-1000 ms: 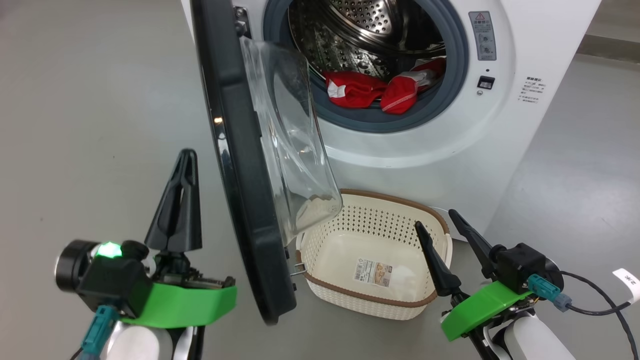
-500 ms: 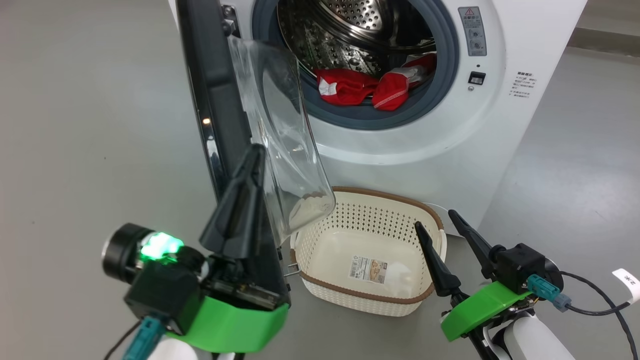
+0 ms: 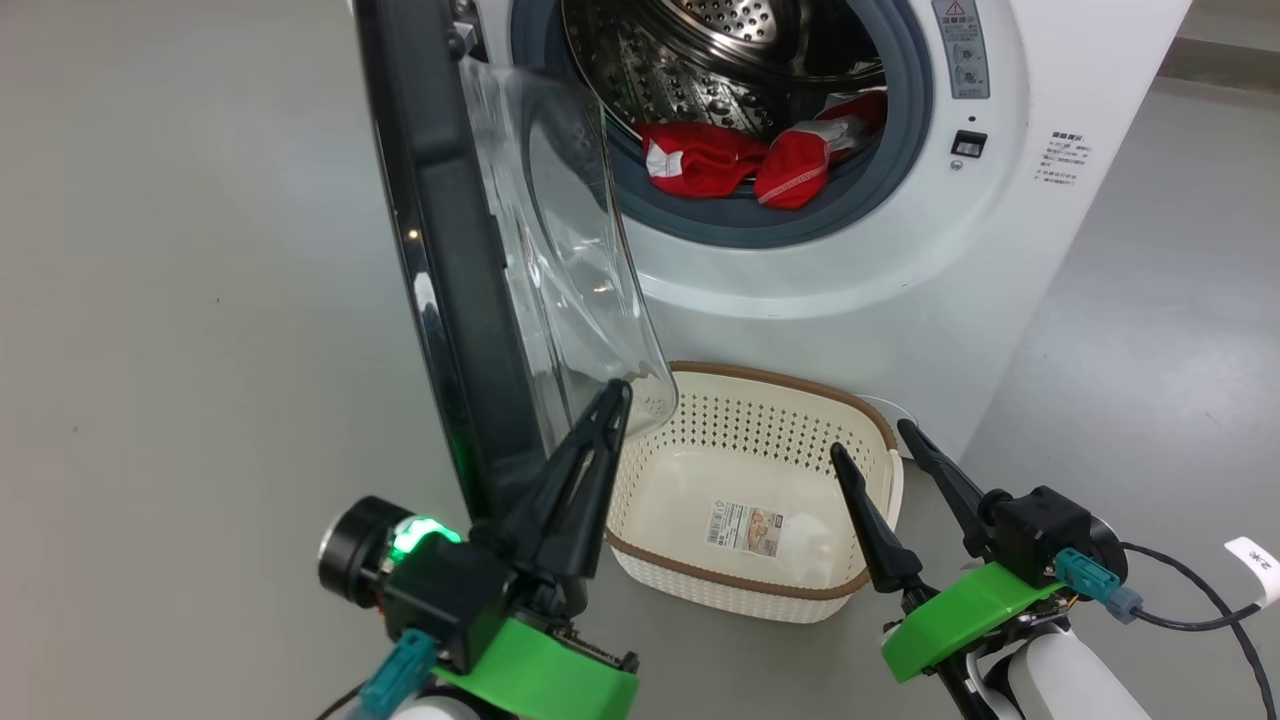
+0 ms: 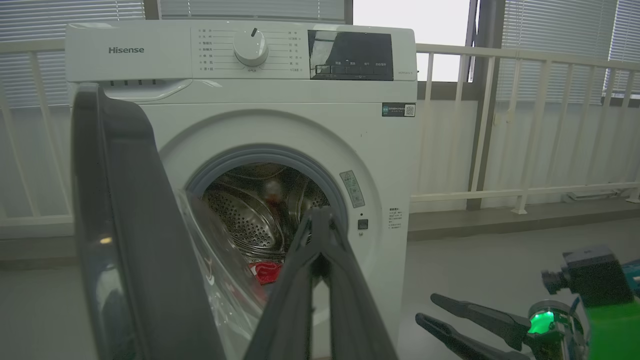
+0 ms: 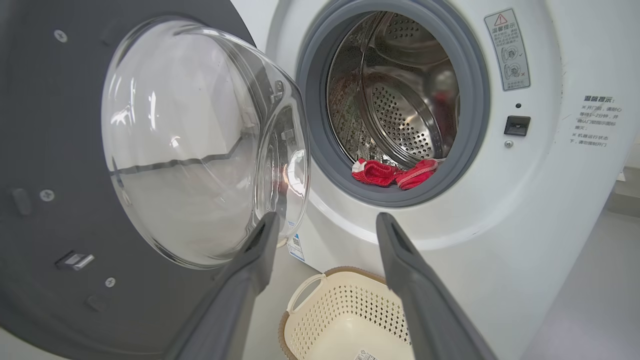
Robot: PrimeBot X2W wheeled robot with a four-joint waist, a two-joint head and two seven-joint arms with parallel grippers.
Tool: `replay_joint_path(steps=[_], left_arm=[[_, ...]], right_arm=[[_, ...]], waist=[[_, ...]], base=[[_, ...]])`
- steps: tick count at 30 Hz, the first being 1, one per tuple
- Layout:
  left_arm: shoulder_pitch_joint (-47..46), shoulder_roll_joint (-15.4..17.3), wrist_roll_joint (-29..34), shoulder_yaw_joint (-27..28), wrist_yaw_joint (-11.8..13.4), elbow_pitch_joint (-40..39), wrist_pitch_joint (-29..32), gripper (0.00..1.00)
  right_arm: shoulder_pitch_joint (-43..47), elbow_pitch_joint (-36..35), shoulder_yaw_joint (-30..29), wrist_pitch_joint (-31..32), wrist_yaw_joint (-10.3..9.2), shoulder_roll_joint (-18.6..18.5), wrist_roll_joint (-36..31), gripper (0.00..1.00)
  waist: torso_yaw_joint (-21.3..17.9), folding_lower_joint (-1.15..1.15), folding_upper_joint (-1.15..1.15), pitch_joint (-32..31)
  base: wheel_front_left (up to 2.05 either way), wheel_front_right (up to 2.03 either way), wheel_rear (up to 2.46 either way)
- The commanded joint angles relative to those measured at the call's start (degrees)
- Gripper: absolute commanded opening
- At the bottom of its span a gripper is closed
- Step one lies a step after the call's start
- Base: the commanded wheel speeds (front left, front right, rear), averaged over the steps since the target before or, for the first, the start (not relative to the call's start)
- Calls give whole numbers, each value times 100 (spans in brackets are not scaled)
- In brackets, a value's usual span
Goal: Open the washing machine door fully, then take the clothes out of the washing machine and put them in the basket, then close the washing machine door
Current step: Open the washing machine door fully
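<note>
Shows the washing machine [image 3: 900, 270] at the far right, with the washing machine door [image 3: 440, 250] swung out toward the near left, edge-on in the head view, clear glass bowl [image 3: 570, 270] bulging rightward. Has the left gripper [image 3: 615, 395] pinched together on nothing, tips just beside the bowl's lower edge; cannot tell whether touching. Has the right gripper [image 3: 868, 437] spread wide, holding nothing, at the near right by the basket's right end. Finds the clothes [image 3: 740, 165], red, bunched low inside the steel drum [image 3: 700, 60] against the grey gasket [image 3: 740, 225]. Finds the basket [image 3: 740, 440] on the floor just near of the machine, a sticker [image 3: 745, 528] on its bottom.
</note>
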Motion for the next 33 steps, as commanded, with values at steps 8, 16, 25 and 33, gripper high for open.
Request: replay_joint_path(steps=[8, 16, 25, 33], left_arm=[[-66, 63, -51, 19, -91, 459, 92, 0], [-11, 90, -77, 4, 17, 764, 276, 0], [65, 155, -153, 139, 216, 828, 459, 0], [105, 220, -233, 237, 314, 950, 493, 0]], right_arm=[[-168, -91, 109, -52, 21, 36, -33, 100], [-187, -88, 98, -52, 21, 36, -25, 100], [-178, -77, 76, -52, 21, 36, -28, 100], [-213, -52, 115, -52, 21, 36, -3, 100]], waist=[[-36, 0, 0, 50], [-69, 0, 0, 114], [4, 0, 0, 143], [159, 0, 0, 187]], base=[[0, 0, 0], [0, 0, 0], [0, 0, 0], [0, 0, 0]])
